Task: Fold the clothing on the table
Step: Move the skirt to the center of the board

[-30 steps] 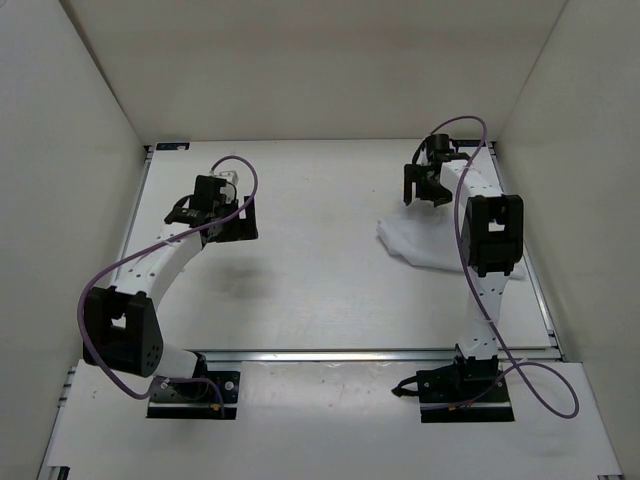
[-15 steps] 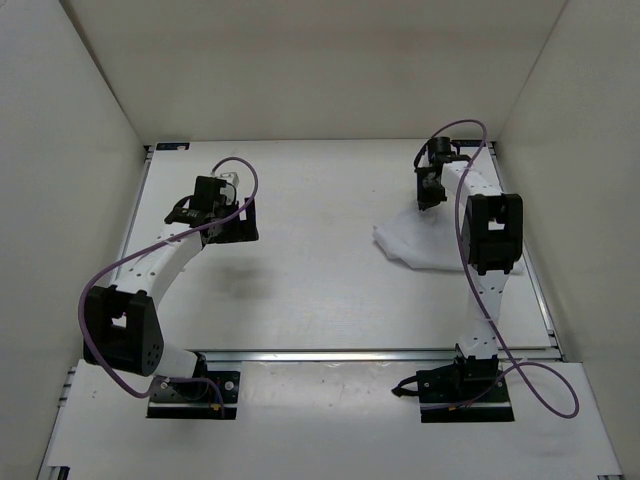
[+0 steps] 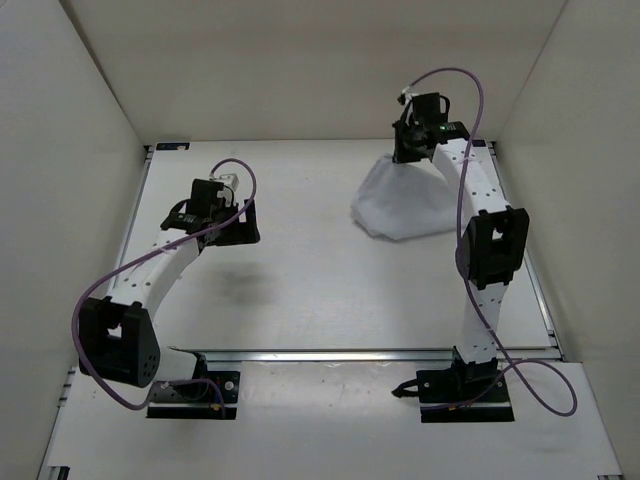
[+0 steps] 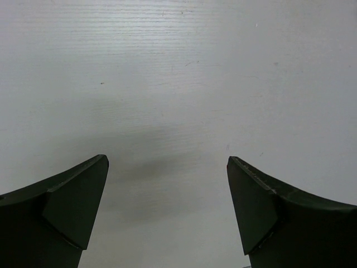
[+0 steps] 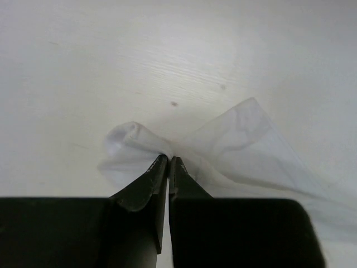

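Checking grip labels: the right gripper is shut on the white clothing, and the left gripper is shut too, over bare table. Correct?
No: the left gripper is open, jaws wide apart over bare table, as the left wrist view shows. The right gripper is indeed shut on the clothing.

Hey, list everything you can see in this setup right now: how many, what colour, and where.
clothing: one, white, far right of the table, one edge pinched and drawn up
table: one, white, beneath everything
rail: one, silver, along the table's near edge
corner bracket: one clearly seen, dark, far left corner
walls: three, white, left, back, right
cables: two, purple, one looping along each arm
arms: two, white with black joints, bases near edge
left gripper: black, open over bare table
right gripper: black, shut on the clothing
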Action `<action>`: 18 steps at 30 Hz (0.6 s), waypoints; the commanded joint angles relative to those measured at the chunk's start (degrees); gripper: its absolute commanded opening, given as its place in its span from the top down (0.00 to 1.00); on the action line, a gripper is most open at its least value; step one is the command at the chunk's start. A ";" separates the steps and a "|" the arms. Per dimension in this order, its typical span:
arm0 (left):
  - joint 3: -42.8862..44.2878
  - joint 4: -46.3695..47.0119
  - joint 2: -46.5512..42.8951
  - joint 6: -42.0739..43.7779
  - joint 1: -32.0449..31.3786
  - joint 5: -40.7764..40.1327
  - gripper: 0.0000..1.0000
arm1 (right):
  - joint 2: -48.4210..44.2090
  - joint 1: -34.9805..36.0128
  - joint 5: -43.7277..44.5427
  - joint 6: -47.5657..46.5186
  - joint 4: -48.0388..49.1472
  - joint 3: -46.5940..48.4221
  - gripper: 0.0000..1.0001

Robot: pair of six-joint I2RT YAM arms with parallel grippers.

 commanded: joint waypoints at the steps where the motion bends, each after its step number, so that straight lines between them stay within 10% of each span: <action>1: -1.34 2.58 -5.38 -0.85 -0.01 2.08 0.01 | -12.62 5.98 -2.51 1.32 3.26 6.54 1.00; 7: -3.37 4.69 -10.39 -3.31 0.87 2.69 0.01 | -23.70 11.36 -4.25 2.63 5.72 2.64 1.00; 18: -12.76 8.30 -19.28 -6.12 0.00 9.36 0.01 | -48.65 11.72 -14.27 8.43 18.72 -59.40 1.00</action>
